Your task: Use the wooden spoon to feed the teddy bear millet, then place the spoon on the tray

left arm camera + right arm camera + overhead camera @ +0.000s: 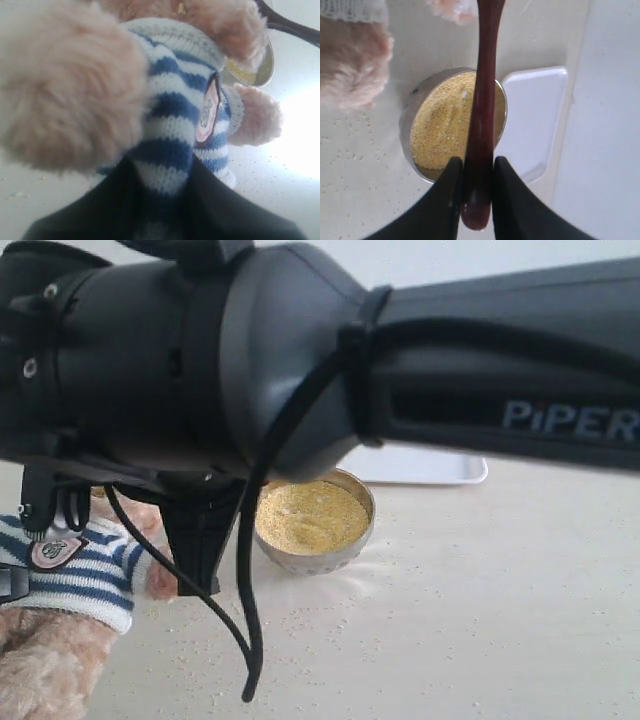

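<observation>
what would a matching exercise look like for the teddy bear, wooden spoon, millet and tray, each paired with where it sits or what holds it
Things
1. teddy bear
2. wooden spoon
3. millet
4. tray

Places or states
A. heaped in the steel bowl
B. handle clamped in the right gripper
C. white, lying next to the bowl
D. striped body pinched in the left gripper

Pairs: 1-D, 2-B, 3-A, 4-C
</observation>
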`<state>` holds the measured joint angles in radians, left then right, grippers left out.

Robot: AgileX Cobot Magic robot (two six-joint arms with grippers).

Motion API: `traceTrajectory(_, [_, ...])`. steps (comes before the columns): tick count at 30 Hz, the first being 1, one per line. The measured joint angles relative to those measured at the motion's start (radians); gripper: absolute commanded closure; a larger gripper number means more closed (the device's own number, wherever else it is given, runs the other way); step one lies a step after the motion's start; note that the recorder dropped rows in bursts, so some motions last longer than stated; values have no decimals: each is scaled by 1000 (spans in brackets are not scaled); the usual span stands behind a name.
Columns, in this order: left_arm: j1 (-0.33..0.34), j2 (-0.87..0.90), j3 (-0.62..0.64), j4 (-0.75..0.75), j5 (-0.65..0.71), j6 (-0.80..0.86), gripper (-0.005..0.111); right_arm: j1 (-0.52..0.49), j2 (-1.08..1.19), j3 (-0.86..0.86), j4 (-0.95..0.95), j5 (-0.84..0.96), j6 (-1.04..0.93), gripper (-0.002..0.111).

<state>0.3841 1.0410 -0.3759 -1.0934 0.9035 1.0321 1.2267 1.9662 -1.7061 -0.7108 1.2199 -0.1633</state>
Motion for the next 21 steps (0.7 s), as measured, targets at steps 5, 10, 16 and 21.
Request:
traceTrajectory(5, [0,0,0,0,0,0,102,27,0,5,-128,0,61,94])
traceTrajectory(10, [0,0,0,0,0,0,102,38,0,16,-152,0,100,94])
traceTrajectory(16, [0,0,0,0,-2,0,102,60,0,76,-202,-2,112,94])
traceTrajectory(21, [0,0,0,0,-4,0,102,68,0,80,-226,-2,118,94])
